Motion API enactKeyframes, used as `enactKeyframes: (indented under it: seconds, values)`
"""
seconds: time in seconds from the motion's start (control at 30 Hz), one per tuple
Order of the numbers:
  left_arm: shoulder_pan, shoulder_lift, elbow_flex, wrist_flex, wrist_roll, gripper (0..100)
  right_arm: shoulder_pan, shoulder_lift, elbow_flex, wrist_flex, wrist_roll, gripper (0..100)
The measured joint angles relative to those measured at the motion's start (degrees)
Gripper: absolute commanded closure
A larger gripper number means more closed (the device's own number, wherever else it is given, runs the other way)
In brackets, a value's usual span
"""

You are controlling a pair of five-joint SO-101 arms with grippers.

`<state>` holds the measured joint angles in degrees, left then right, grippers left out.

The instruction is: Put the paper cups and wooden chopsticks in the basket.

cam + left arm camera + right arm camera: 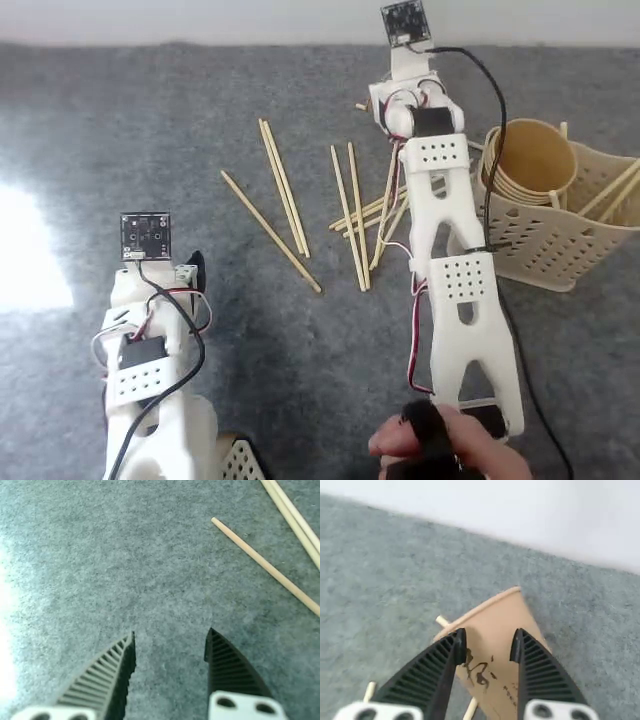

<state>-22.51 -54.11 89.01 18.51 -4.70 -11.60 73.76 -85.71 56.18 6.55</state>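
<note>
White plastic arms (460,290), perforated panels (437,152), black servos (432,121), black and red cables (490,90), ribbed black pincer fingers (227,665)

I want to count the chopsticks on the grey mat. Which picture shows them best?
The high view: the chopsticks lie spread over the mat full length, though the right arm covers some. The left wrist view catches part of one chopstick and of a pair. The right wrist view shows short ends by the paper cup.

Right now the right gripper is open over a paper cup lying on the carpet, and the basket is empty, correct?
The basket is not empty: the high view shows stacked cups and chopsticks in it. The right gripper is indeed open over a paper cup on the carpet.
</note>
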Motion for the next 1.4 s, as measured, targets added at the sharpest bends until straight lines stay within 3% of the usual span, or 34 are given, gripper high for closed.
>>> enactKeyframes:
  seconds: [0.27, 0.47, 0.7, 0.87, 1.07, 1.4]
  values:
    - [0.0, 0.0, 0.0, 0.0, 0.0, 79, -0.1, 0.2, -4.3, -1.1, 2.4, 84.3]
    - [0.0, 0.0, 0.0, 0.0, 0.0, 79, 0.4, 1.0, -6.7, -9.5, 3.3, 84.4]
    - [0.0, 0.0, 0.0, 0.0, 0.0, 79, 0.7, 5.6, 2.5, -20.7, 5.8, 84.5]
    - [0.0, 0.0, 0.0, 0.0, 0.0, 79, 0.7, 5.5, 5.6, -22.8, 10.5, 84.5]
    - [0.0, 0.0, 0.0, 0.0, 0.0, 79, 1.8, 4.0, 4.3, -11.4, 11.0, 84.4]
    - [0.0, 0.0, 0.0, -0.9, -0.3, 79, 1.3, 4.3, -8.9, 20.4, 11.2, 84.4]
